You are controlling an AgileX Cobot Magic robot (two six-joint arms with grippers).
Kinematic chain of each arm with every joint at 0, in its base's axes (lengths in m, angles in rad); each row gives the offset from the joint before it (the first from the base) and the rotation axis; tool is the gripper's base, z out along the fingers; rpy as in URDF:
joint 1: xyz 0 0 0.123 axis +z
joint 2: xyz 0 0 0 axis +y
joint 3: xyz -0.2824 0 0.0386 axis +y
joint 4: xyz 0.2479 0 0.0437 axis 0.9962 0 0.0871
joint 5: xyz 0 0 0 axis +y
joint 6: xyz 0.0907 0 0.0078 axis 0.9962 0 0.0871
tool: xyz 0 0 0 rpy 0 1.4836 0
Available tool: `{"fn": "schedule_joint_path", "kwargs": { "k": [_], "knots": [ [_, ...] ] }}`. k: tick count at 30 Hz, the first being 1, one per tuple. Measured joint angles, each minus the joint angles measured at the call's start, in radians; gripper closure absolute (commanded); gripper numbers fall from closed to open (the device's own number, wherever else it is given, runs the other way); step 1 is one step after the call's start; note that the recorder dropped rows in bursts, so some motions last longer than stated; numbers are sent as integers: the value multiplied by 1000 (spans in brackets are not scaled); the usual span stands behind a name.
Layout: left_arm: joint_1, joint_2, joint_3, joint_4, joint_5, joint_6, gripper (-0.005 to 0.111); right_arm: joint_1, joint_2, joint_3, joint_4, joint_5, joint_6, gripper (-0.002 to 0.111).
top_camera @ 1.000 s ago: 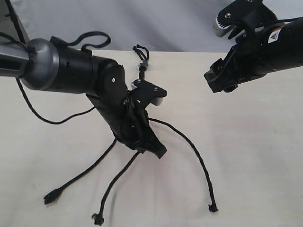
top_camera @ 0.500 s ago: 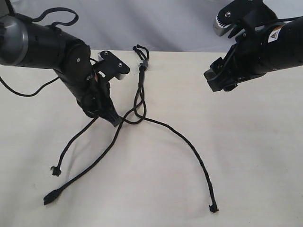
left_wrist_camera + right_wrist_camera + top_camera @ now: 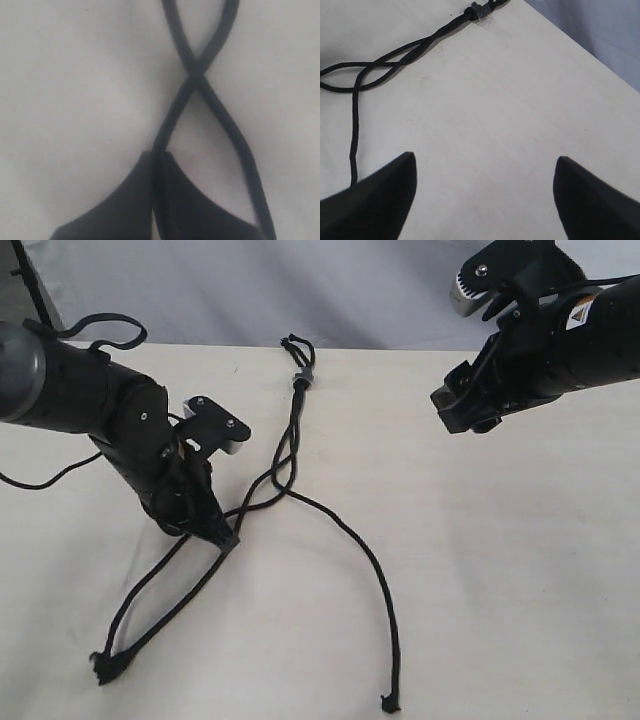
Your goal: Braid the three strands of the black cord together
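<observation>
The black cord's knot point(image 3: 295, 345) lies at the table's far edge, with a taped joint point(image 3: 303, 379) just below it. Its three strands twist loosely, then part. Two run to the lower left and end together point(image 3: 104, 665). The third strand point(image 3: 376, 570) curves right to a frayed tip point(image 3: 388, 703). My left gripper point(image 3: 224, 537) point(image 3: 157, 159) is shut on one strand point(image 3: 171, 116), which crosses another strand point(image 3: 235, 136) just ahead of the fingers. My right gripper point(image 3: 466, 412) point(image 3: 485, 167) hangs open above the table with nothing in it; the twisted strands point(image 3: 395, 57) show in its view.
The cream table point(image 3: 520, 590) stretches bare to the right. A thicker arm cable point(image 3: 40, 481) loops on the table by the left arm. A grey backdrop point(image 3: 350, 290) rises behind the far edge.
My left gripper has swung down and to the left, dragging its strand along. The two left strands' tips have come together, and the right strand's tip has slid leftward. The right arm has not moved.
</observation>
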Motion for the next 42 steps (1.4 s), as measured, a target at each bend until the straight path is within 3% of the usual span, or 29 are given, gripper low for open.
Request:
{"fn": "schedule_joint_path", "kwargs": {
  "k": [6, 13, 14, 17, 22, 26, 28, 32, 34, 37, 39, 42],
  "knots": [
    [-83, 0, 11, -120, 46, 35, 107, 0, 0, 0, 0, 0, 0, 38],
    [-298, -4, -38, -216, 18, 231, 107, 0, 0, 0, 0, 0, 0, 38],
    [-299, -15, -58, -216, 35, 224, 107, 0, 0, 0, 0, 0, 0, 38],
    [-253, -55, -64, -197, 97, 184, 107, 0, 0, 2, 0, 0, 0, 38],
    [-75, -73, -28, -188, 147, 169, 107, 0, 0, 2, 0, 0, 0, 38],
    [-23, -68, -15, -188, 149, 164, 106, 0, 0, 2, 0, 0, 4, 38],
    [-21, -42, -15, -192, 137, 164, 94, 0, 0, 2, 0, 0, 4, 38],
    [-21, -8, -15, -199, 133, 149, 51, 0, 0, 2, 3, 0, 4, 38],
    [-21, -8, -26, -201, 150, 145, 47, 0, 0, 2, 16, 0, 6, 38],
    [-10, -36, -80, -201, 195, 139, 52, 0, 0, 2, 109, 25, 6, 38],
    [20, -102, -97, -199, 190, 139, 65, 9, 0, 2, 167, 39, 6, 38],
    [96, -217, -103, -199, 153, 139, 94, 75, 0, 2, 189, 62, 6, 38]
  ]
}}
